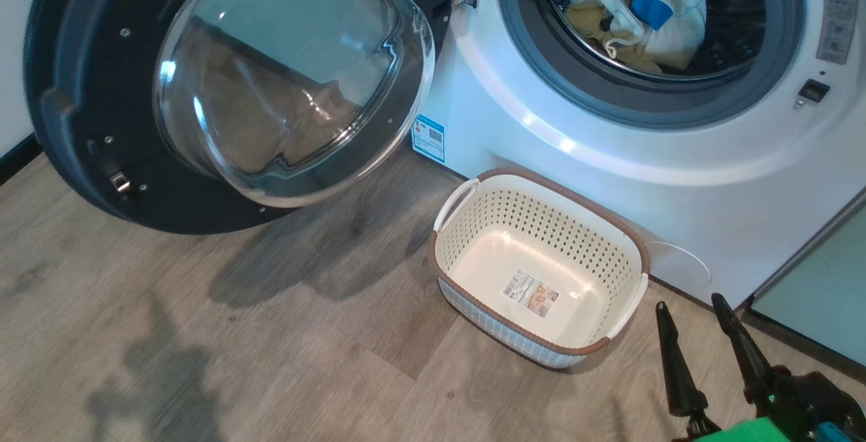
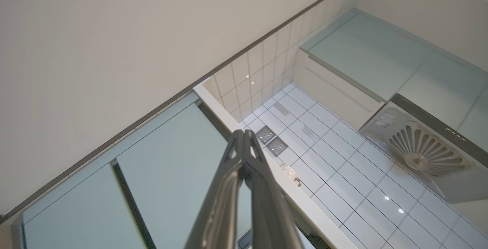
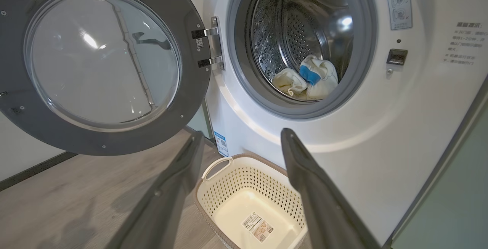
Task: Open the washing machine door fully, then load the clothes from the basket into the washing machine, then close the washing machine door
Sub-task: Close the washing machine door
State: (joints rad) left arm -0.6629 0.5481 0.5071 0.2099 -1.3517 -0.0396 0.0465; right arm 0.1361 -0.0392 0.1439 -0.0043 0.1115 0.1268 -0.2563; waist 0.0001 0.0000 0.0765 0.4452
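The white washing machine stands with its round black-rimmed door swung wide open to the left. Cream clothes with a blue patch lie inside the steel drum. On the floor in front sits the cream perforated basket, holding nothing but its label sticker. My right gripper is open at the lower right of the head view, just right of the basket, with nothing between its fingers. My left gripper is shut and empty, pointing up at cabinets and ceiling.
A pale green cabinet door borders the washer on the right. Wood floor spreads left of the basket under the open door. In the left wrist view, green upper cabinets, white wall tiles and a range hood appear.
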